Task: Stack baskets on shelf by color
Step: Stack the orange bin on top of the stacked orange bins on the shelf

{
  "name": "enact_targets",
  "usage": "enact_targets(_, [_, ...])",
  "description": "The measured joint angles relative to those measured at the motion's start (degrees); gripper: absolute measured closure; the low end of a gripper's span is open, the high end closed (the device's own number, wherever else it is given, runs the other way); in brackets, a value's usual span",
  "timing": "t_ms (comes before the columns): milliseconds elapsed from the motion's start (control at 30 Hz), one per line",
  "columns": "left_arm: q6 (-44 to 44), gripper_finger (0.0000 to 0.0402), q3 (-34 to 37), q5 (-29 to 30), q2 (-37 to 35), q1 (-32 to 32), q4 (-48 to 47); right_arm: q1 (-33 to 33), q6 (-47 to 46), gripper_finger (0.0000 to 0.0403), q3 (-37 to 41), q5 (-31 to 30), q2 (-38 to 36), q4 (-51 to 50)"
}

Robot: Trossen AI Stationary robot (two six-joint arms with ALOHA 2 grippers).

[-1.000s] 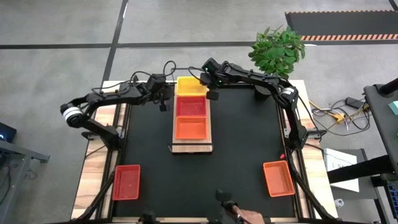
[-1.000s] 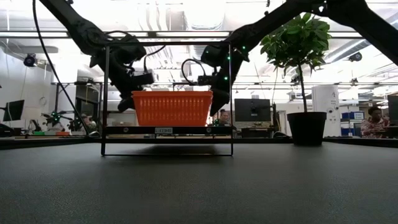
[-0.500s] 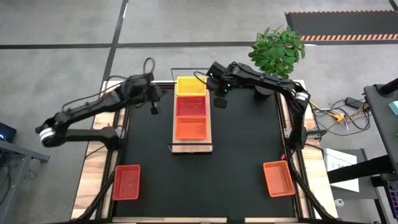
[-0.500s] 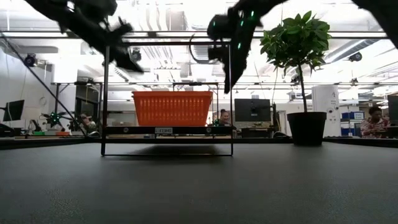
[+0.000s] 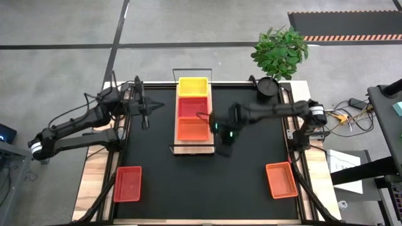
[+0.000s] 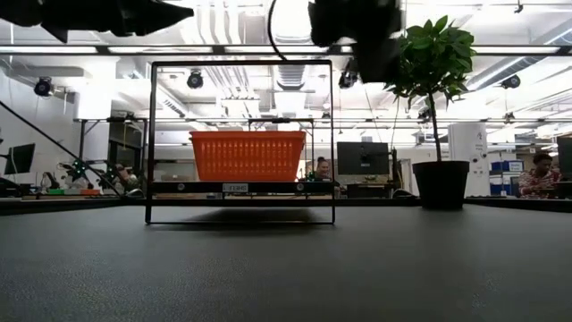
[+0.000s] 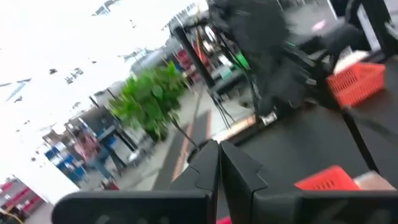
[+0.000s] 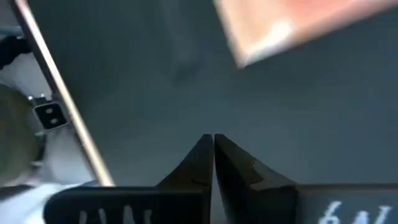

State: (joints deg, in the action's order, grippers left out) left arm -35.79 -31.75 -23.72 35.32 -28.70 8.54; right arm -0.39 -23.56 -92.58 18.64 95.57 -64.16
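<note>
Both claws were pressed together and empty: left claw (image 5: 146,118) beside the light-wood plank shelf (image 5: 194,148), right claw (image 5: 226,139) beside the shelf's front right corner.

overhead view evenly and softly lit, with faint shadows only and no glare on the black mat (image 5: 251,157). low view strongly backlit: ceiling lights (image 6: 295,22) blow out to white, both arms read as silhouettes, and the orange basket (image 6: 248,156) stays sharp. left wrist view heavily motion-blurred, sky area overexposed, plant (image 7: 152,102) smeared. right wrist view blurred, shelf corner (image 8: 292,25) soft and washed out, the tool's fingers (image 8: 239,168) fairly crisp.
</note>
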Motion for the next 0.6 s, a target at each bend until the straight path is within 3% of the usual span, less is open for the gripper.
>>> enact_targets(300, [9.8,0.0401,4.1,-0.1,-1.7,0.3,11.7,15.9,-40.6,0.0380,4.5,5.6,0.1,-0.3])
enact_targets(600, [12.9,0.0401,3.8,-0.1,-1.9,0.6,12.1,28.5,-63.9,0.0284,7.4,3.9,0.1,-0.4])
